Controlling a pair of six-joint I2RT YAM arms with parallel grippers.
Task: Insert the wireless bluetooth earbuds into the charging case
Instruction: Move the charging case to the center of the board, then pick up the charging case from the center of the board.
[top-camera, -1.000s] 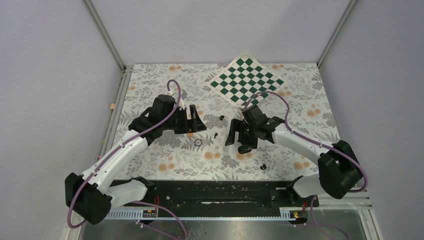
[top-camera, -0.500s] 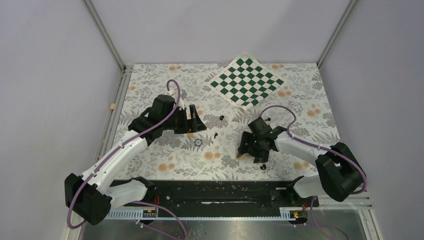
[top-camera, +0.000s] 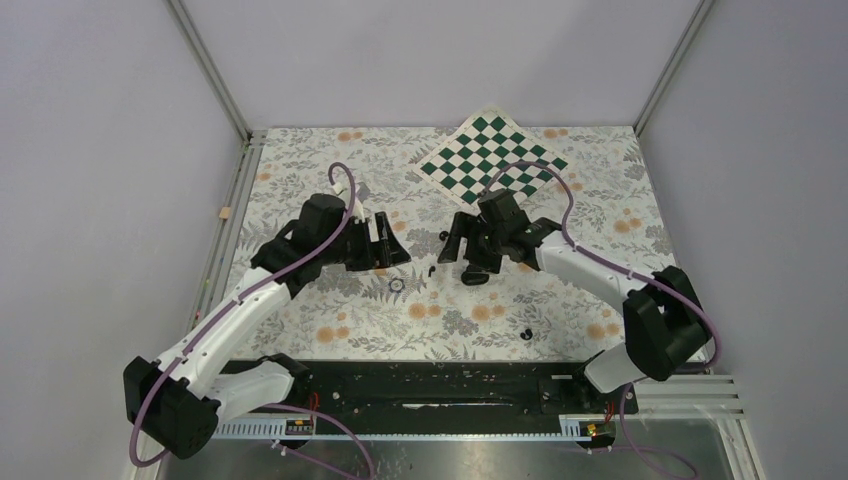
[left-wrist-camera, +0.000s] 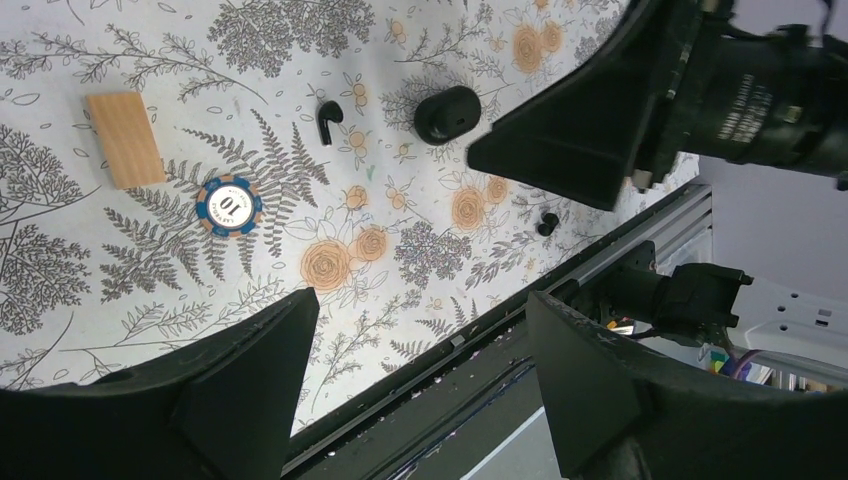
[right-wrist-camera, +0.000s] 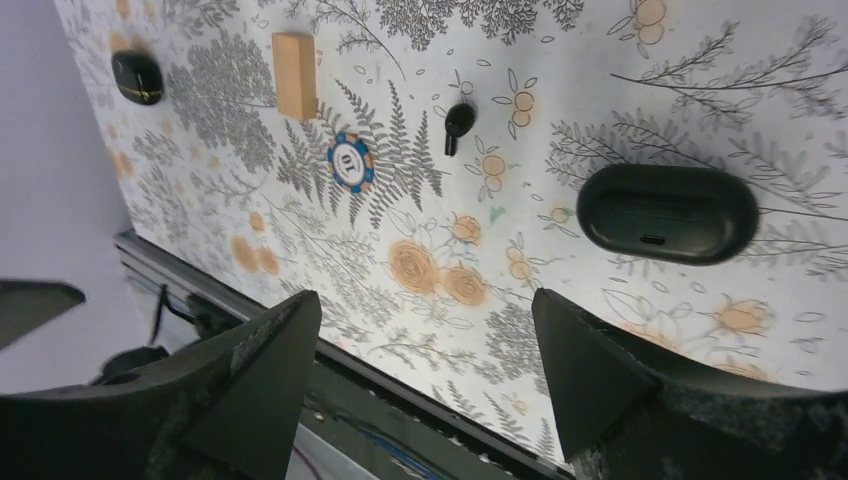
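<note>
The charging case (right-wrist-camera: 667, 213) is a black oval pebble with its lid shut, lying on the floral cloth. In the top view the case (top-camera: 476, 279) lies just under my right gripper (top-camera: 465, 262), and it also shows in the left wrist view (left-wrist-camera: 447, 112). One black earbud (top-camera: 430, 270) lies between the two grippers and shows in both wrist views (left-wrist-camera: 328, 118) (right-wrist-camera: 457, 120). The second earbud (top-camera: 527, 333) lies near the table's front edge (left-wrist-camera: 547, 222). My left gripper (top-camera: 398, 245) is open and empty. My right gripper is open and empty too.
A blue poker chip (top-camera: 397, 285) (right-wrist-camera: 350, 163) and a tan wooden block (left-wrist-camera: 123, 140) lie by the left gripper. A small black thing (top-camera: 443, 235) sits beside the right fingers. A dark oval with a yellow line (right-wrist-camera: 137, 77) lies further left. A checkered mat (top-camera: 493, 162) lies at the back.
My right gripper swung toward the front edge half a second ago, then came back up and left, over the case. The left arm has barely moved.
</note>
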